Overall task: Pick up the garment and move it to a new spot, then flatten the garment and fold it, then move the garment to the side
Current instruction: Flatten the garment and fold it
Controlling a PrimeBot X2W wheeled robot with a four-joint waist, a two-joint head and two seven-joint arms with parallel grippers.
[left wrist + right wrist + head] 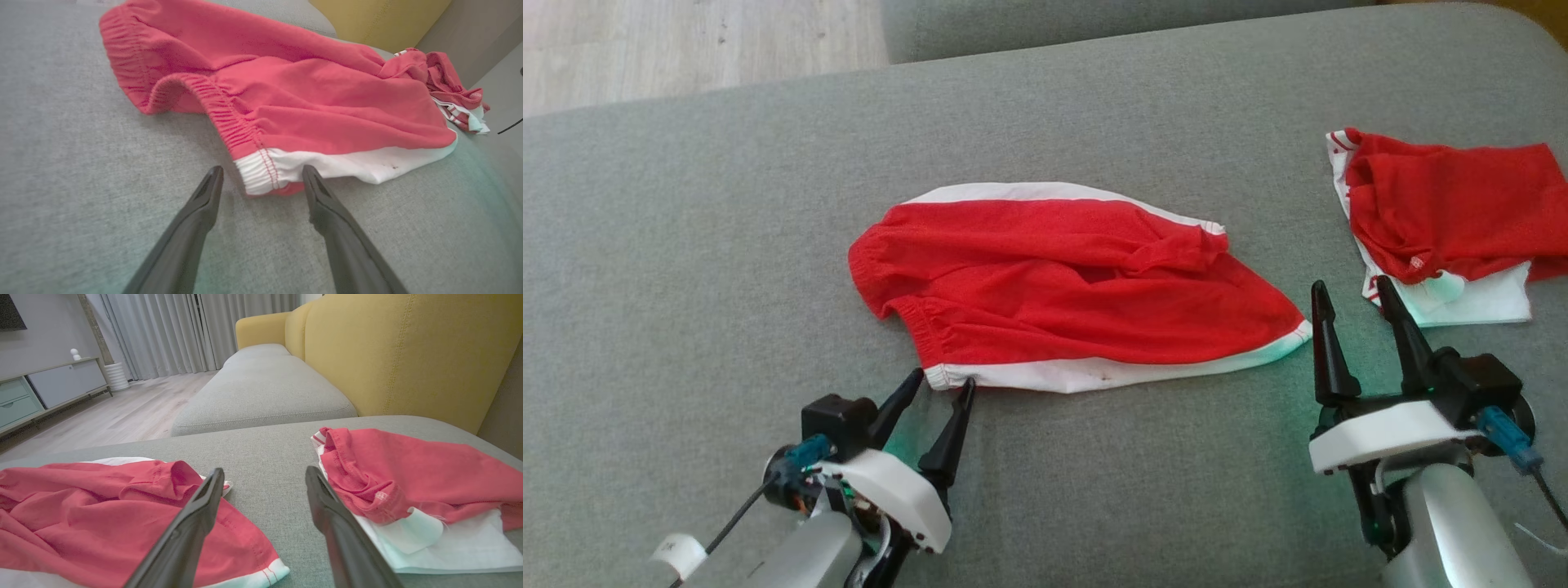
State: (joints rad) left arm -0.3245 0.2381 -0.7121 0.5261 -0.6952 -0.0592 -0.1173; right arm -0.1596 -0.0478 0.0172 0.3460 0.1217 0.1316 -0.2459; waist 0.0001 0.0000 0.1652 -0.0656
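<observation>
Red shorts with white side stripes (1062, 294) lie spread and a little wrinkled on the grey cushion (686, 245), waistband to the left. My left gripper (943, 382) is open, its fingertips straddling the white waistband corner (265, 173) at the shorts' near left end, holding nothing. My right gripper (1347, 294) stands open just right of the shorts' white hem corner (1298, 335), above the bare cushion (265, 473) between the two garments. In the right wrist view the shorts (102, 514) lie left of the fingers.
A second red and white garment (1445, 220) lies crumpled at the right, also seen as the garment (408, 486) to the right of my right fingers. Wooden floor (686, 41) lies beyond the cushion's far left edge. A yellow sofa back (408, 347) rises behind.
</observation>
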